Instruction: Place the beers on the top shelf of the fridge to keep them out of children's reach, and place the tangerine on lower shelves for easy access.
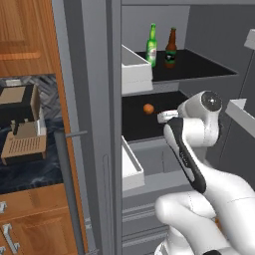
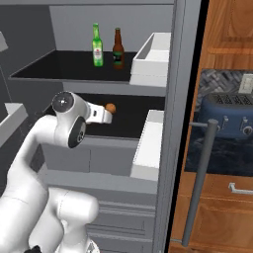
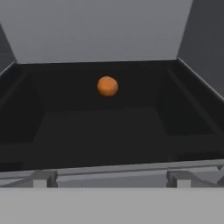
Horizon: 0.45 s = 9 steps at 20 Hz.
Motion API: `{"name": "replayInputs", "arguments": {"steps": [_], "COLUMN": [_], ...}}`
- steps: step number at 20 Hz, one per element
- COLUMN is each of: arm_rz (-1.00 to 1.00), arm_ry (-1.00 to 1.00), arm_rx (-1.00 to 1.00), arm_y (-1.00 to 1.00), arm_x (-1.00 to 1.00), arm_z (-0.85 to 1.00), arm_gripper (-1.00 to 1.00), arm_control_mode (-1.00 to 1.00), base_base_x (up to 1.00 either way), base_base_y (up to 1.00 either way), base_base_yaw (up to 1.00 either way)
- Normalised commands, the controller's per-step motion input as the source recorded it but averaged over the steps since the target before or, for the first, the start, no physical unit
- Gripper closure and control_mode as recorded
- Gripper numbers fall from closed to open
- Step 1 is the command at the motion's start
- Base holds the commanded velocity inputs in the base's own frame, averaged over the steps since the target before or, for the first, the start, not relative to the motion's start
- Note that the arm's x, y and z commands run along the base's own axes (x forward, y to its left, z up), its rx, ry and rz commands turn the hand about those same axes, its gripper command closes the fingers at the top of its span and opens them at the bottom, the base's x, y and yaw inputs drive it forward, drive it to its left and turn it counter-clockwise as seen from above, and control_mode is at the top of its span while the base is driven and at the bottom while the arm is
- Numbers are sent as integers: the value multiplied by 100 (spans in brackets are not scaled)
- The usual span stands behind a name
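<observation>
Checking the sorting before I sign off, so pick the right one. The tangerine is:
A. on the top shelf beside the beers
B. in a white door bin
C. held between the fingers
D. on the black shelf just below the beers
D: the tangerine lies alone on the black shelf under the top shelf, where both beers stand; nothing grips it.

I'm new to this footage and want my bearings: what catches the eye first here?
The open fridge dominates, with a green bottle and a brown bottle standing side by side on the top shelf. One board down, the tangerine sits alone on the black lower shelf. The white arm reaches in toward it, nothing held.
</observation>
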Motion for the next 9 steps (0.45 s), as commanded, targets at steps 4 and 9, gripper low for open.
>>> {"name": "replayInputs", "arguments": {"steps": [4,9], "arm_rz": [0,0], "arm_ry": [0,-16], "arm_rx": [-1,-1], "arm_y": [0,0], "arm_x": [-100,-100], "arm_z": [100,73], "arm_gripper": [-100,-100], "arm_control_mode": [-100,-100], "base_base_x": [0,0], "base_base_y": [0,0], "base_base_yaw": [0,0]}}
